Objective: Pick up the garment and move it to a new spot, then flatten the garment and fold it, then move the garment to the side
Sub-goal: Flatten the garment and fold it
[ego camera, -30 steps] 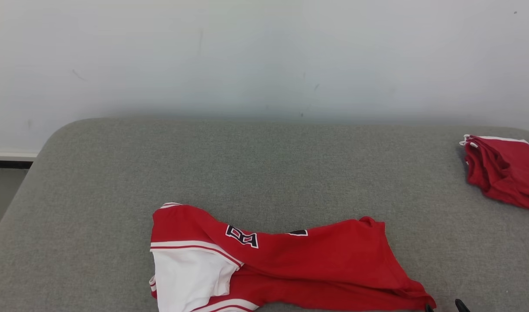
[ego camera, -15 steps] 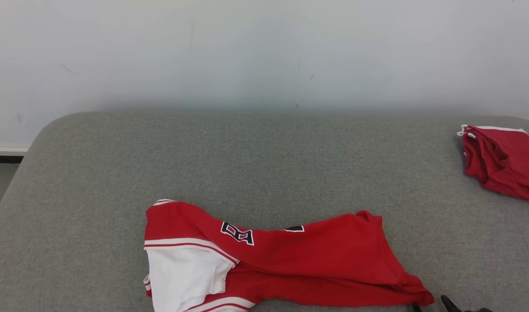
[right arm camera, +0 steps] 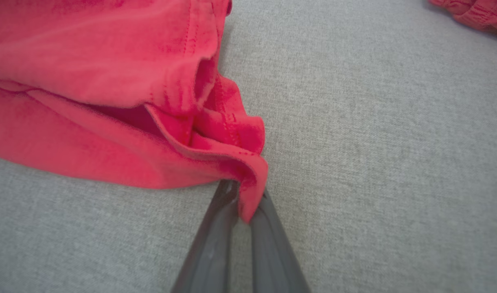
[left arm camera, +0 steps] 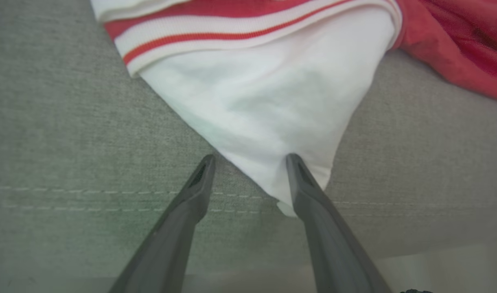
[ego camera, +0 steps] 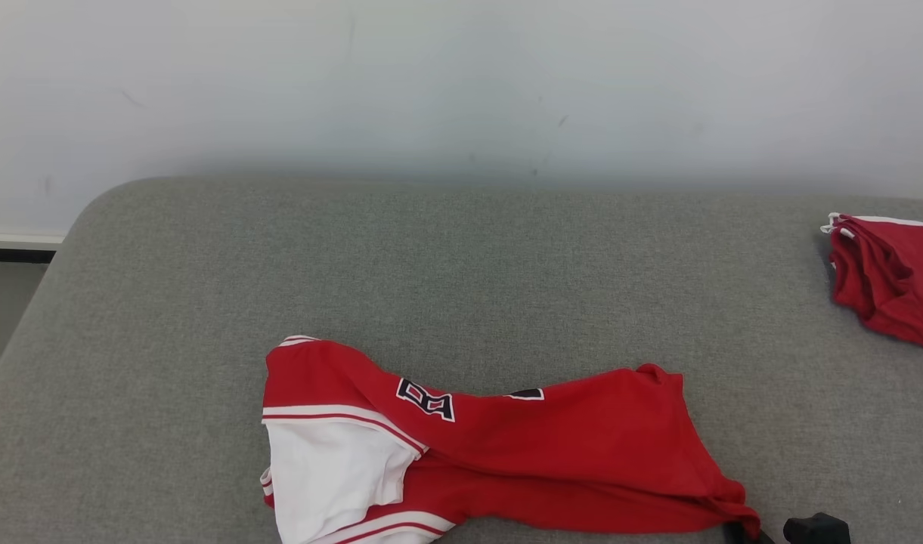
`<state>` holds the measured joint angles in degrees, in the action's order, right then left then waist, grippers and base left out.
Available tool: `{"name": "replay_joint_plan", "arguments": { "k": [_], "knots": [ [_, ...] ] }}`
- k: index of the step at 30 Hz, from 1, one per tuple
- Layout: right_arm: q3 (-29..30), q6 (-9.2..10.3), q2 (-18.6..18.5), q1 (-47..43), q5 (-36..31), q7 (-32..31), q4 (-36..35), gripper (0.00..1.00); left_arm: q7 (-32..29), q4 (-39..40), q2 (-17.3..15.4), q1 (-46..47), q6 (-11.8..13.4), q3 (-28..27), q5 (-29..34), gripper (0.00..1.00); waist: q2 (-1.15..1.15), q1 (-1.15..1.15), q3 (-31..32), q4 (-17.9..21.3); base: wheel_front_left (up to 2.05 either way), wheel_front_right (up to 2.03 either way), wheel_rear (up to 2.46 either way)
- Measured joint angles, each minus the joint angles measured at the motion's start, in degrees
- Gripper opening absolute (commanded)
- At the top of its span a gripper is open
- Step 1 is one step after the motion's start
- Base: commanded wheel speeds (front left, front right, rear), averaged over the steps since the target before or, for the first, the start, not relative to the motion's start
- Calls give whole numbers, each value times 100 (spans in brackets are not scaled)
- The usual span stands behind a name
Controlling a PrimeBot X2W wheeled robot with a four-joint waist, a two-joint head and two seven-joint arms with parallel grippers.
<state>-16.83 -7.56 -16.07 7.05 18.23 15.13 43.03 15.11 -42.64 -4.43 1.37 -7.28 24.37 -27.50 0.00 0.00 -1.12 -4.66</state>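
**Grey padded surface, pick-up step: one corner gripped, the other not yet**

Grey padded surface (ego camera: 461, 264) stood against a white wall (ego camera: 461, 75). The garment (ego camera: 506, 453), a red jersey with white panels and black lettering, lay crumpled along the near edge. It ran from left of the middle of that edge toward the right. A second red pile (ego camera: 892, 279) sat at the right edge, well apart from it.

Right gripper (right arm camera: 242, 195): fingers drawn together, with the garment's red hem corner pinched between them. Left gripper (left arm camera: 250, 158): fingers wide apart, low over the surface, and astride the white corner at the garment's other end. One tip lay on the white cloth and the other at its edge. Nothing was held on that side.

Judgement: first step in hand, the pick-up, and only half secured. The next move calls for the left fingers to close on the white corner. Both arms should then lift together so the cloth hangs spread, not bunched.
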Motion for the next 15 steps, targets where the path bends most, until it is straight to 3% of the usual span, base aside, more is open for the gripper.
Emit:
{"name": "replay_joint_plan", "arguments": {
  "k": [1, 2, 6, 15],
  "knots": [
    [-8, 0, 0, 26, 20, 0, 8, 0, 1, 15, -3, 5, 15, 38, -75, 27, 0, 0, 1, -11, 0, 0, 0],
    [-16, 0, 3, 38, 42, 0, 19, 0, 1, 16, -19, 23, 16, 91, -86, 0, 0, 0, 8, -16, 0, 0, 0],
    [-2, 1, 7, -93, 180, -1, -92, 0, -7, 281, -67, 37, -23, 67, -133, 0, 0, 0, 102, -18, 0, 0, 0],
    [-277, 1, -108, -667, 404, -3, -1029, 0, -7, 1716, -270, -417, 51, -800, 197, 0, 0, 0, 189, -7, 0, 0, 0]
  ]
}}
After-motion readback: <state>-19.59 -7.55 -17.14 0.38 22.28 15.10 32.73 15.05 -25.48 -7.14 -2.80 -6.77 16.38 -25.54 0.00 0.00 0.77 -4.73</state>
